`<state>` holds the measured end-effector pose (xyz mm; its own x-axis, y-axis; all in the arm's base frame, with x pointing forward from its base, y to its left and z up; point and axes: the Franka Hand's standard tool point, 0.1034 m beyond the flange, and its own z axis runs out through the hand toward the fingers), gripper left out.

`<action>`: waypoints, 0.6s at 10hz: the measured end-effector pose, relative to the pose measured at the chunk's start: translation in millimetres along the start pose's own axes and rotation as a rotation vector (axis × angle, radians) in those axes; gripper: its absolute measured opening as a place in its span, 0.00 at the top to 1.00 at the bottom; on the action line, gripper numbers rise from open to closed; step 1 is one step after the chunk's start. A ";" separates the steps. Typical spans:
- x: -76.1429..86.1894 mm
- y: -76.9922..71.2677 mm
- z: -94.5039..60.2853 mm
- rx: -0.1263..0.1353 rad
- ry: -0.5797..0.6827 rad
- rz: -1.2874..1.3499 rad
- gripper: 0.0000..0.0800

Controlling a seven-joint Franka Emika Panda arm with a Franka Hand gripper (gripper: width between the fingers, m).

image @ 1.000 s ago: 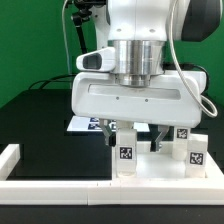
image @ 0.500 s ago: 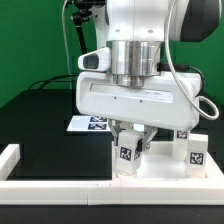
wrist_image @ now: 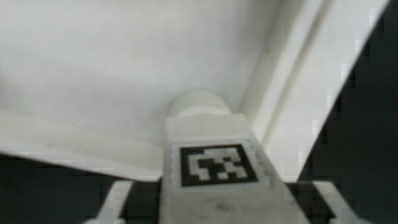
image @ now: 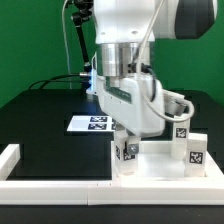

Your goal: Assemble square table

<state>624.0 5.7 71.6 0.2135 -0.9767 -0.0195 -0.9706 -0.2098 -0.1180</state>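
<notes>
The square table slab (image: 152,160) lies white with a raised rim at the front of the exterior view; its surface fills the wrist view (wrist_image: 107,90). A tagged white leg (image: 125,152) stands upright on the slab's near corner on the exterior view's left. My gripper (image: 127,140) is turned at an angle and shut on this leg. In the wrist view the leg (wrist_image: 214,160) sits between my fingers (wrist_image: 125,200), its far end at the slab's corner by the rim. Two more legs (image: 196,152) (image: 182,131) stand at the exterior view's right.
The marker board (image: 88,124) lies behind the slab on the black table. A long low white border rail (image: 60,183) runs along the front, with a raised end (image: 9,156) at the exterior view's left. A green wall stands behind.
My gripper has closed in on the leg and my wrist has turned about its vertical axis, from square-on to angled. The leg stays upright at the same corner.
</notes>
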 end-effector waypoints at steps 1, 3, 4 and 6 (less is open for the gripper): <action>2.5 -0.1 -0.3 0.010 -0.015 0.118 0.63; 1.7 0.0 -0.1 0.011 -0.020 0.213 0.63; 1.8 0.0 -0.1 0.011 -0.019 0.212 0.63; -1.1 -0.3 0.4 0.001 -0.003 -0.039 0.34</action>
<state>624.2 6.9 71.2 0.2517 -0.9676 -0.0177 -0.9614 -0.2479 -0.1192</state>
